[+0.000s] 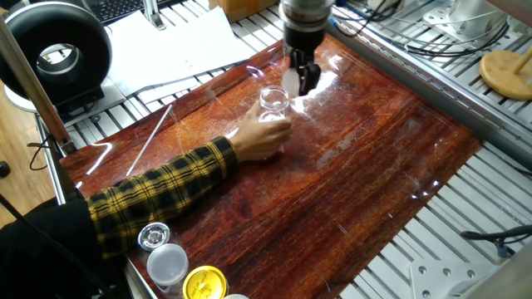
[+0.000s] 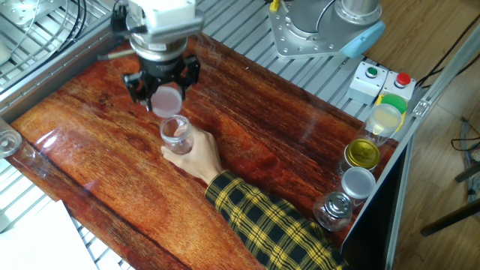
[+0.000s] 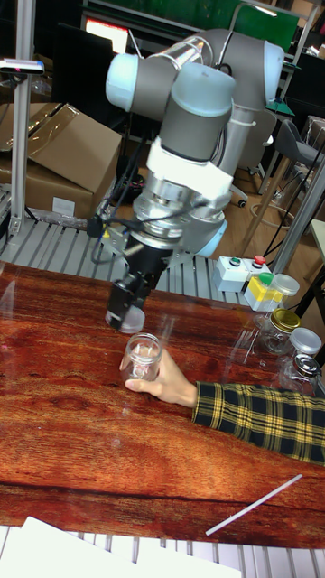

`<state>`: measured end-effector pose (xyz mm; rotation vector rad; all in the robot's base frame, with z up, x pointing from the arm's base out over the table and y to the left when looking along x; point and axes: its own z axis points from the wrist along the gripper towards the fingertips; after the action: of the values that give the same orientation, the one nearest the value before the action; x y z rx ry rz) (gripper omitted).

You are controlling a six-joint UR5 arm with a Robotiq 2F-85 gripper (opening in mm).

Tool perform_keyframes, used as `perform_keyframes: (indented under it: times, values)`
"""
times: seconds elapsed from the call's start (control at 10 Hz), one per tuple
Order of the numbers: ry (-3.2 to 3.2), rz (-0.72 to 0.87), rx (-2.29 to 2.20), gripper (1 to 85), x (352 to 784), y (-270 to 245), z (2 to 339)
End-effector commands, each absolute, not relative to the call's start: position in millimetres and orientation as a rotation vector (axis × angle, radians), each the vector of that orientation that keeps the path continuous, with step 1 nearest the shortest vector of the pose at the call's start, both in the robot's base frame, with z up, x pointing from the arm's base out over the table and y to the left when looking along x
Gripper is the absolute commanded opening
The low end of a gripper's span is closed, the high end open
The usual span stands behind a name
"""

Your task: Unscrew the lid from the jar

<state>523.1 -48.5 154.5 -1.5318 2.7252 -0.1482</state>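
The person's hand (image 1: 262, 137) covered the lower part of the jar (image 1: 273, 102) in every view, so the base of the jar on the table (image 1: 357, 158) was not visible. The person's body was cut off by the picture edges. In the tall fixed view the gripper (image 3: 126, 312) was blurred, and the lid (image 3: 132, 317) between its fingers was hard to separate from them. The spare jars (image 2: 352, 180) at the table edge were clearly visible.
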Motion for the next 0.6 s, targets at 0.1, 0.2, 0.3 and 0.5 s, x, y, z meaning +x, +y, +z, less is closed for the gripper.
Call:
perform_keyframes:
  times: [0.1, 0.2, 0.3, 0.5]
  values:
    - [2.975, -0.089, -0.896, 30.3, 492, -68, 138]
    - [3.015, -0.057, -0.721, 25.7, 487, -67, 134]
    - [3.056, -0.038, -0.632, 25.3, 479, -67, 131]
    - [3.082, 0.067, -0.516, 27.0, 469, -55, 123]
